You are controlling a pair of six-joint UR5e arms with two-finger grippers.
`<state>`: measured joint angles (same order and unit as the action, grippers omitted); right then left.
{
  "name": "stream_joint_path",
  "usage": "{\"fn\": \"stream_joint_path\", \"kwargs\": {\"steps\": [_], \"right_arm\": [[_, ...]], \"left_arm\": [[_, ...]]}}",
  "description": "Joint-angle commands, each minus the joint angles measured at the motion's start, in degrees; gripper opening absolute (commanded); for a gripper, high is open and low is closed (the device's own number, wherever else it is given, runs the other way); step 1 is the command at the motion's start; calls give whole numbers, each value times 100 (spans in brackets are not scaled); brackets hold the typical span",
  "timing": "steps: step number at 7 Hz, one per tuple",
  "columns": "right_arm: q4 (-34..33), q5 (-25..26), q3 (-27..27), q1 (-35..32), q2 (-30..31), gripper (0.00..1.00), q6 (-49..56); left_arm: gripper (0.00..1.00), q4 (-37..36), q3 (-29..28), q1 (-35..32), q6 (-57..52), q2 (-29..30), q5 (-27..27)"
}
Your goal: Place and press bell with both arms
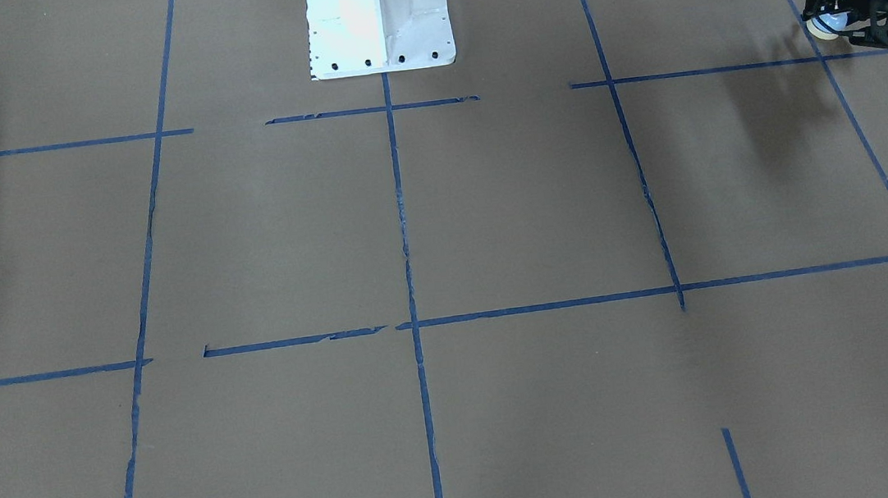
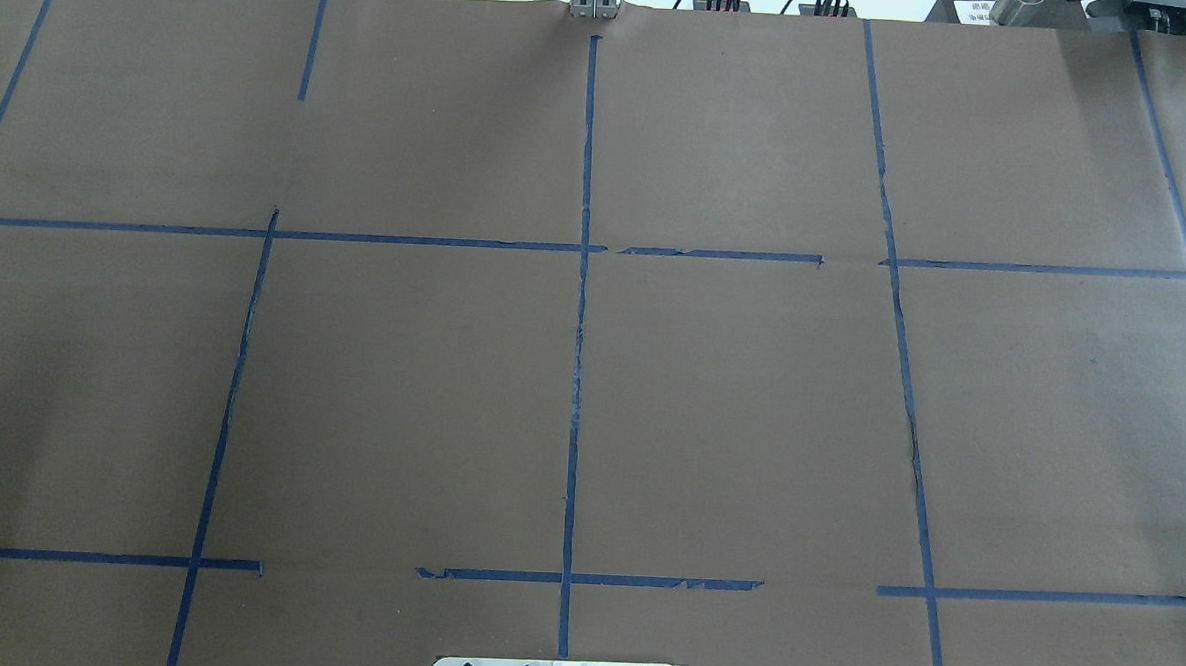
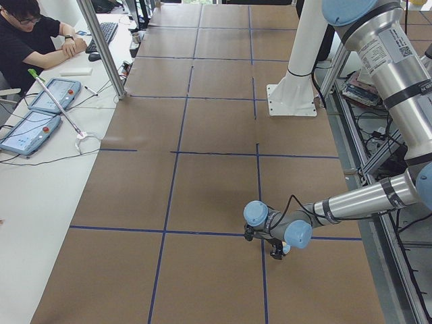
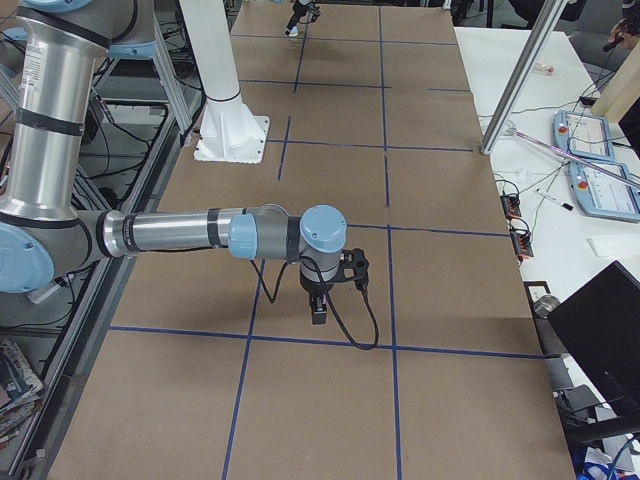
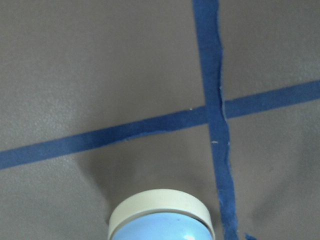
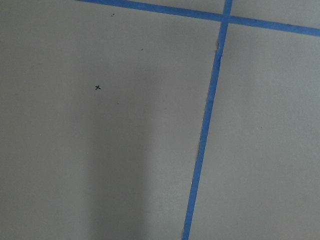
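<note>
Brown counter (image 2: pixel 750 400): we note the left end effector (image 1: pixel 825 19) just closing on the bell (image 1: pixel 829 27); whether the right end effector (image 4: pixel 319 312) is apart or together, we cannot tell.

Front-facing, from the middle of the table (image 1: pixel 522 208): the pedestal (image 1: pixel 378 17) at twelve o'clock — the bell (image 1: pixel 827 26), inside the left gripper (image 1: pixel 832 20), at two.
</note>
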<state>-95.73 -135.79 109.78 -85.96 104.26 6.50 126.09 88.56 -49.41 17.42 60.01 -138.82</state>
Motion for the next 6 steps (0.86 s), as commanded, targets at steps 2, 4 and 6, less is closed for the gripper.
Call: {"fn": "stream_joint_path", "kwargs": {"steps": [2,4,6], "right_arm": [[-7,-9,315,0,234,100,-26],[-7,-9,351,0,261,100,-44],[-7,-18,343,0,261,100,-53]], "left_arm": [[17,406,56,-51,42,-15,224],[9,434,615,-610,51,-15,233],[8,417,1223,-1586,190,159,241]]}}
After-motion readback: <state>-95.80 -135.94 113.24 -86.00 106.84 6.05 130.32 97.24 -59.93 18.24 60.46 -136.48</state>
